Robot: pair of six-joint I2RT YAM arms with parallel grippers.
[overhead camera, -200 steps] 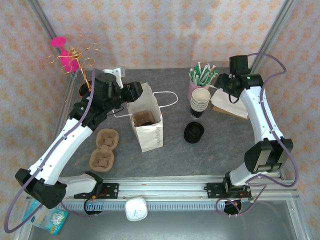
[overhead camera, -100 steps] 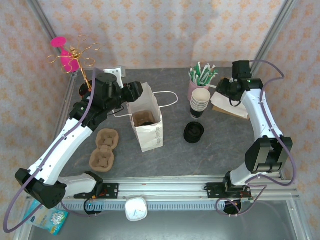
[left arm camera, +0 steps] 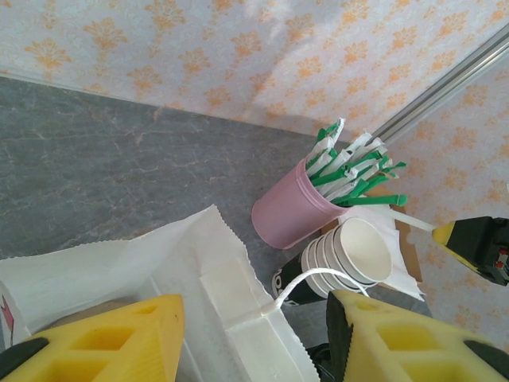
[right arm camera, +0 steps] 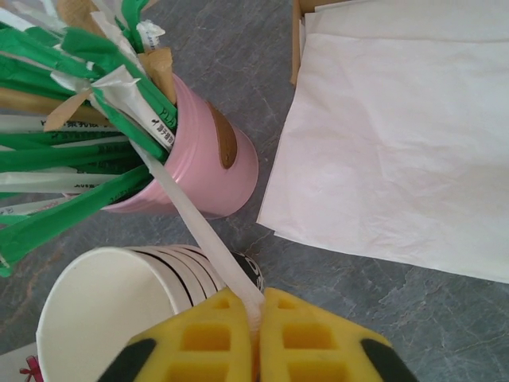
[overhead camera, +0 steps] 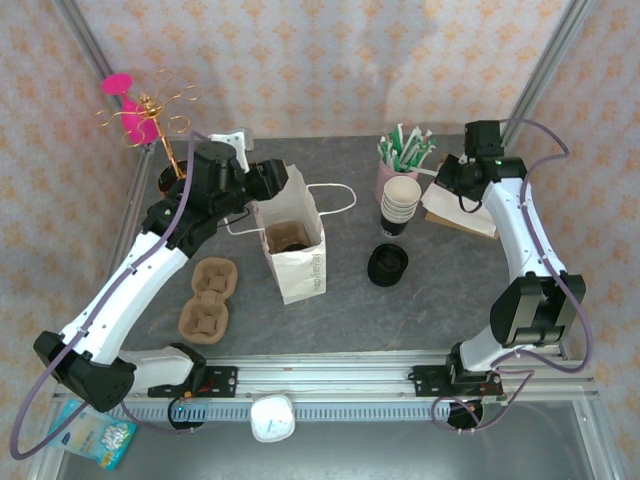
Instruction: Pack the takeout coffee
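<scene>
No text can be read; small print on a green wrapper (right arm camera: 159,111) and the paper bag (overhead camera: 300,272) is illegible.

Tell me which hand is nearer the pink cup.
Right. The right hand is just beside the pink cup, shut on a white wrapped stick from it; the left hand is farther off, at the paper bag.

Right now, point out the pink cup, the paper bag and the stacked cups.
pink cup (right arm camera: 211,179): right wrist view, side wall.
paper bag (overhead camera: 300,268): top external view, front face.
stacked cups (left arm camera: 366,251): left wrist view, top cup's cream inside.
</scene>
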